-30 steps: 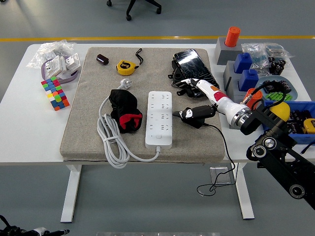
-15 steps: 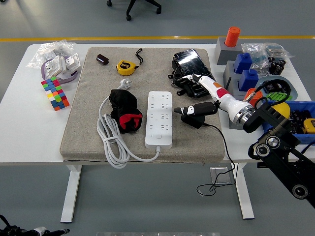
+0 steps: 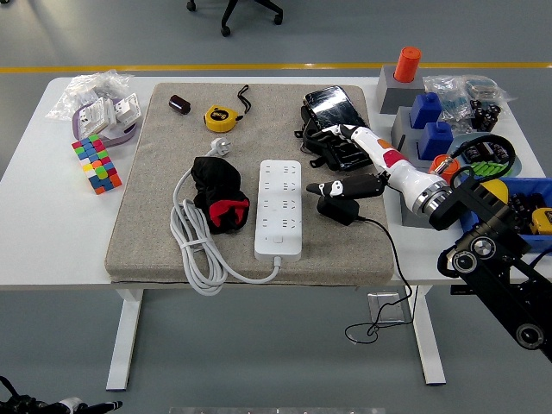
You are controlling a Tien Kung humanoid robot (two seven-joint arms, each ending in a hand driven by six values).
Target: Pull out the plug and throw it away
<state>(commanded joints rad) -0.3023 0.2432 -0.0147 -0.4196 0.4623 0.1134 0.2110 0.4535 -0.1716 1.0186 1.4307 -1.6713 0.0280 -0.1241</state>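
Right robot hand (image 3: 349, 164) has lifted off w/ fingers released, plug (image 3: 338, 208) now beside power strip (image 3: 279, 209), already out; throw-away pending.

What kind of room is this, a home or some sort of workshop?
Most likely a lab or workshop: a plain grey floor with a yellow line, an office chair base, and a white table strewn with test items like a power strip.

The right arm (image 3: 496, 259) came in from the lower right corner, its black jointed links rising to a silver wrist cuff (image 3: 429, 197). The right hand (image 3: 358, 164) reached leftward from that cuff, white-shelled with dark fingers. One white finger (image 3: 345, 131) pointed up and away from the cuff; the dark lower fingers (image 3: 341, 187) stretched out flat, spread apart, gripping nothing.
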